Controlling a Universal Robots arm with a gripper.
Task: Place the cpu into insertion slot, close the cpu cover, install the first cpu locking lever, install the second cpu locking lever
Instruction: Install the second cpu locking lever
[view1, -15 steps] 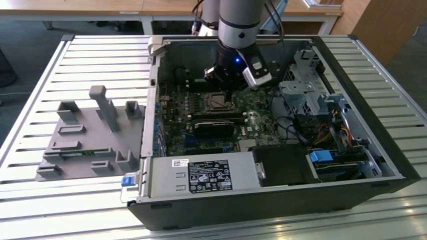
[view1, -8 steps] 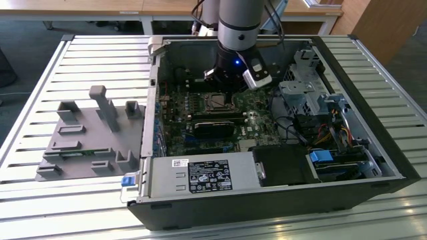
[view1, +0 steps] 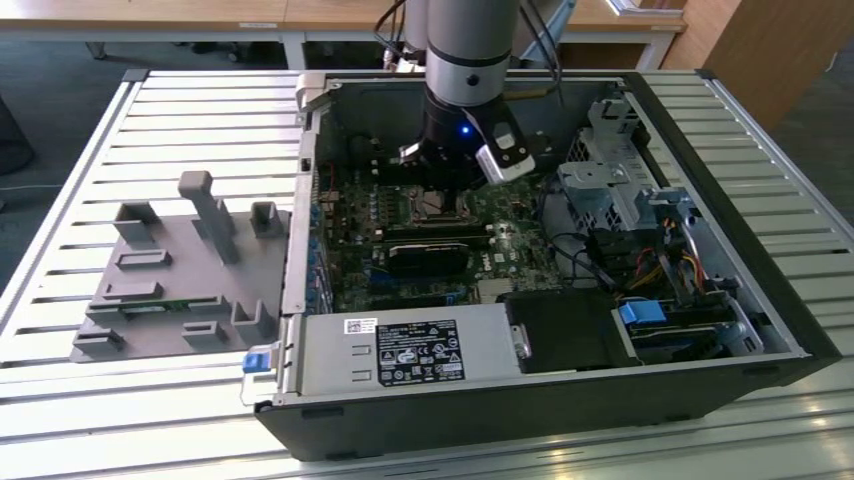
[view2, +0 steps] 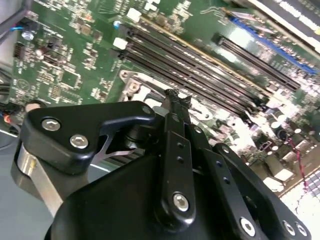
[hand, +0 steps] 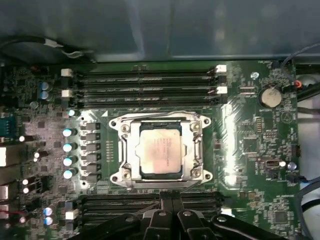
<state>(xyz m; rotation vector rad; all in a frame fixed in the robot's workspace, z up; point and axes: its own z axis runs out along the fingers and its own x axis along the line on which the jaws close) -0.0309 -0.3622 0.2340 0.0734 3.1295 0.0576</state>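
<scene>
The tool (hand: 167, 212) hung low over the green motherboard (view1: 354, 270) inside the open computer case (view1: 747, 250), its two fingertips pressed together and holding nothing, just beside one edge of the socket. In the first wrist view the cpu (hand: 160, 151) already sat flat in the insertion slot (hand: 134, 150), its pale metal face showing through the window of the cpu cover (hand: 160, 122), which appeared to lie down over the chip. So the placing looked finished and the cover looked shut; the step in hand was judged to be the first locking lever. The levers themselves could not be made out clearly along the socket's sides. That step would call for a narrow, closed tip catching a thin wire lever, pushing it down and tucking it under its hook without sliding onto the memory slots (hand: 145, 85) close by. Outside the case, a grey fixture tray (view1: 174, 270) rested on the slatted table (view1: 80, 420).
</scene>
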